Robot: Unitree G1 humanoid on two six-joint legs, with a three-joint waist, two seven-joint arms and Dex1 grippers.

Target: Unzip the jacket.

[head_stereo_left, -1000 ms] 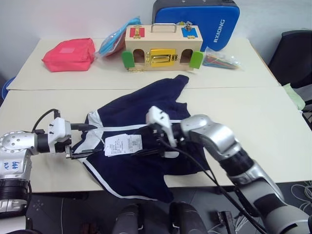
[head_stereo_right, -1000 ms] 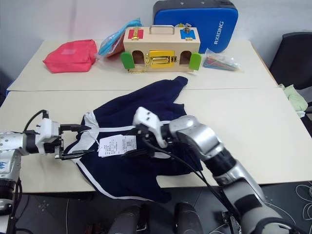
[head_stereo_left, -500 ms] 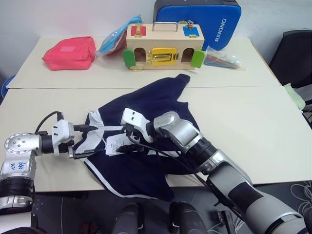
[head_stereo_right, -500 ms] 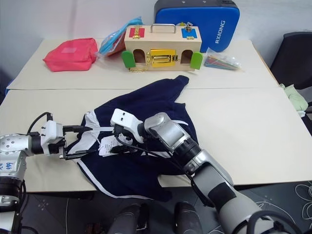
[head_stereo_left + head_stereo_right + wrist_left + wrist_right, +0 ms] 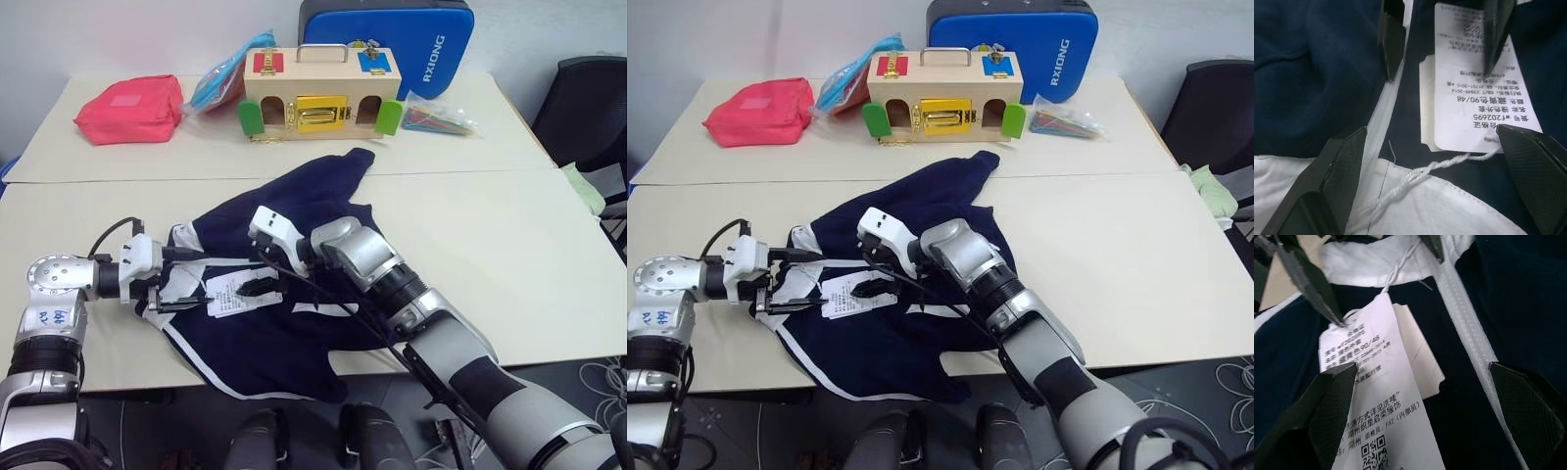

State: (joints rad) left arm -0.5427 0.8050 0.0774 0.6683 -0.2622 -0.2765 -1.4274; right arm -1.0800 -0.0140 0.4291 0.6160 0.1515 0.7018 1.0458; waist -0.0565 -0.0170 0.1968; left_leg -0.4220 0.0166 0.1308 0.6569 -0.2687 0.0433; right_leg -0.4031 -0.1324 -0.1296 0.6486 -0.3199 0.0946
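**Fingers Spread at the Collar, Zipper Not Yet Gripped**

Fingers of both grippers stand wide apart and hold nothing. The left gripper (image 5: 176, 286) sits at the collar end of the jacket (image 5: 294, 323), one finger on each side of the white collar lining (image 5: 1415, 205). The right gripper (image 5: 257, 279) reaches across from the other side, just beside the hang tags (image 5: 235, 292), with its fingers straddling the white zipper (image 5: 1464, 333) and the tags.

The jacket lies spread on the near desk (image 5: 509, 255), front up, collar toward the robot's left, one sleeve trailing toward the far desk. The zipper track runs closed from the collar down the front; the slider itself cannot be made out.

Placement judgement: the two grippers converge on the collar because the top of the zipper lies there. One gripper is likely meant to pin the fabric while the other draws the pull. The hang tags lie partly beside the track on their string (image 5: 1415, 171) and could be pinched by mistake.

A wooden latch box (image 5: 318, 93), red pouch (image 5: 127, 106) and blue case (image 5: 387, 44) stand well apart on the far desk.
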